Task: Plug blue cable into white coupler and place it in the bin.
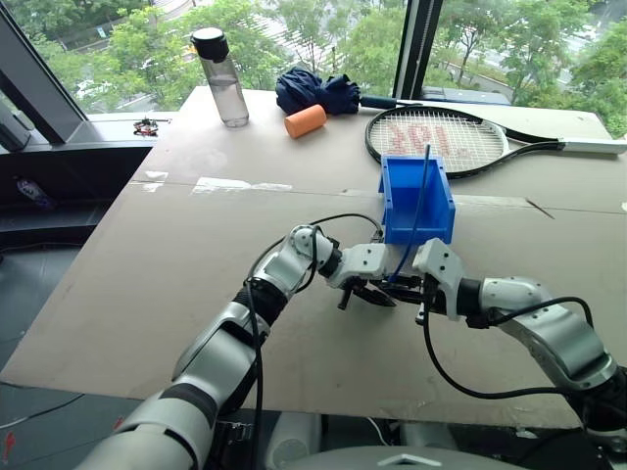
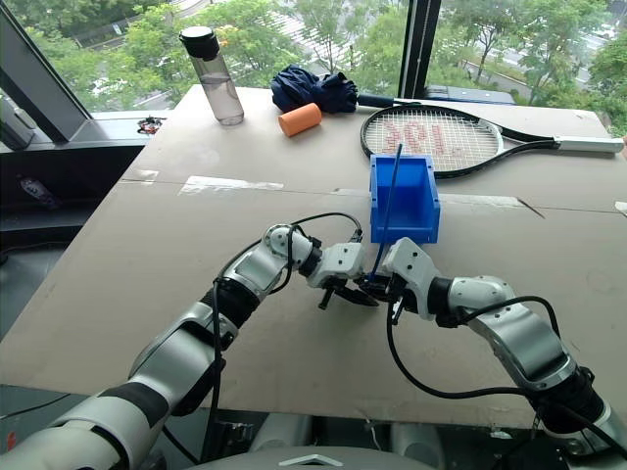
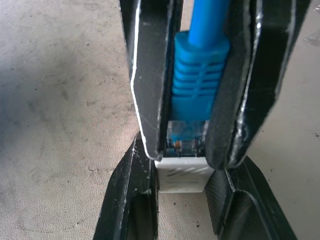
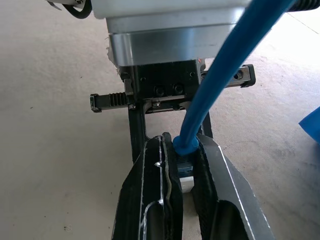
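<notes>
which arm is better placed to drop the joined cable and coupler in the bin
Probably right: its pincer grips the blue cable at the plug, sits nearer the bin, and the left pincer holds the white coupler at that plug's tip.

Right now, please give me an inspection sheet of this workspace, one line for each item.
Surface: beige cardboard-covered table, scuffed.
Job's things: thin blue cable, its clear plug meeting the small white plastic coupler; full seating cannot be told. Bright blue plastic bin behind, cable rising before it.
Clutter: clear water bottle, orange cylinder, dark blue folded umbrella, tennis racket.
Grippers: left gripper shut on the coupler; right gripper shut on the cable's plug.
Cables: black robot wires.
Surroundings: windows, green trees.
</notes>
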